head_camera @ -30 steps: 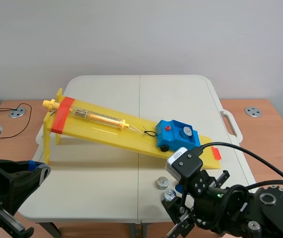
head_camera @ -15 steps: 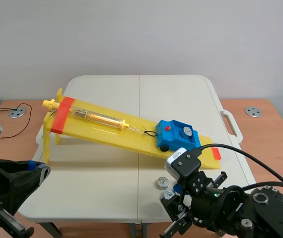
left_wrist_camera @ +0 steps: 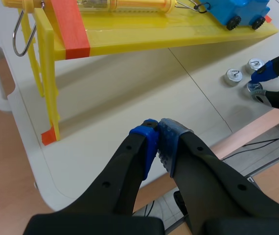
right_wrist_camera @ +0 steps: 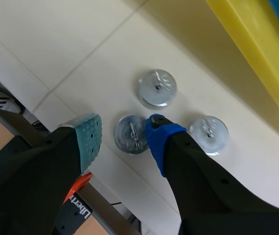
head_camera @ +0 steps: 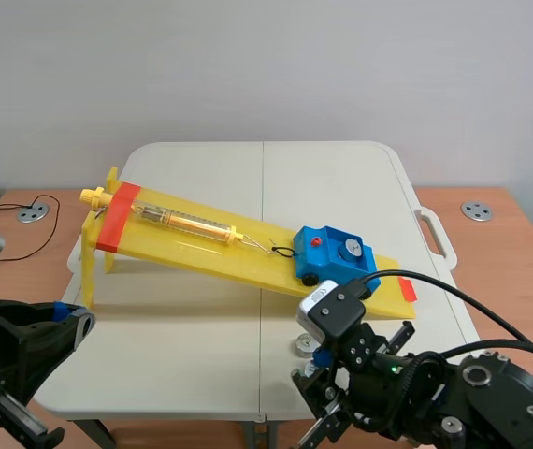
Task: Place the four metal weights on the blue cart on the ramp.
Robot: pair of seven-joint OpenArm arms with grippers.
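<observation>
The blue cart sits low on the yellow ramp with one metal weight on its deck. Three more weights lie on the table near its front edge. In the right wrist view my right gripper is open and straddles the weight nearest the front edge. A second weight lies ahead of the fingers and a third weight lies just outside the blue pad. My left gripper is shut on nothing, well above the table's front left, far from the weights.
A spring scale lies along the ramp and is hooked to the cart. The ramp's legs stand ahead of the left gripper. The table's front edge runs close in front of the weights. Cables and round floor sockets flank the table.
My right arm has shifted left and toward the front edge, bringing its open fingers around the weight nearest that edge. The left arm, cart and ramp have not moved.
</observation>
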